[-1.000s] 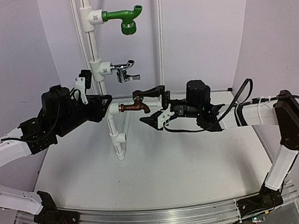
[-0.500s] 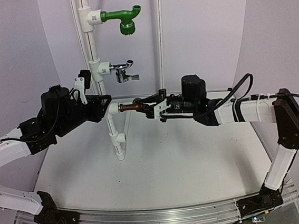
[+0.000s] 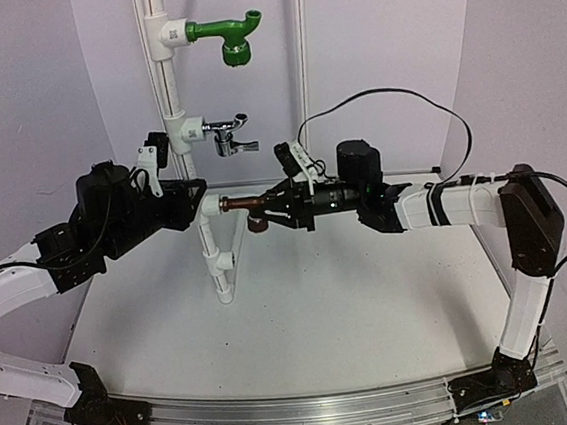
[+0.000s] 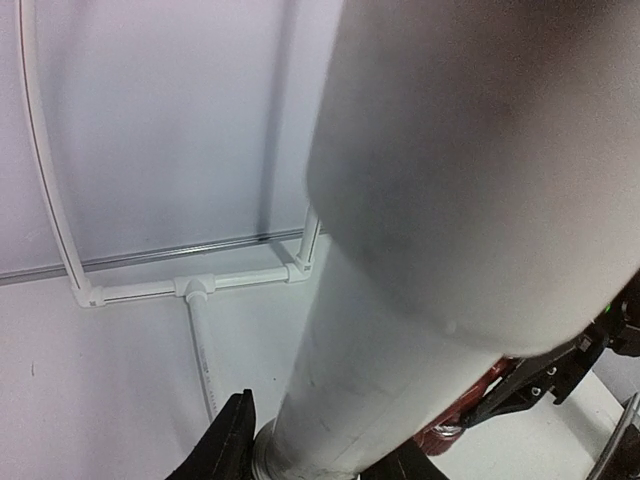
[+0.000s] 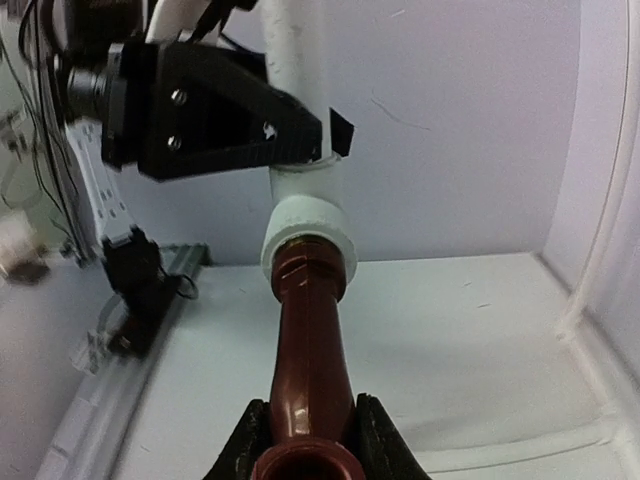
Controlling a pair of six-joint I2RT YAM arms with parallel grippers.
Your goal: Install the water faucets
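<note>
The chrome faucet (image 3: 228,137) already sits in the middle tee of the white pipe stand (image 3: 170,83), its lever out to the right, so that half of the job looks done. The dark reddish-brown faucet (image 3: 242,205) is at the joint below the chrome one, lying level with its end entered in the fitting's mouth. In the right wrist view a notched band of that end shows just outside the white collar, so I judge it only partly wound in, with more turns left. Which way its knob points I cannot tell. The right gripper (image 3: 275,208) is clenched on the brown faucet's body, a finger on either side. The left gripper (image 3: 193,193) is clamped around the pipe just above that joint, bracing it. A green faucet (image 3: 231,35) hangs from the top tee, well above the work. The left gripper's fingers crowd the joint closely, and the right arm's cable (image 3: 383,97) loops high over the wrist and could tighten as the wrist rolls
</note>
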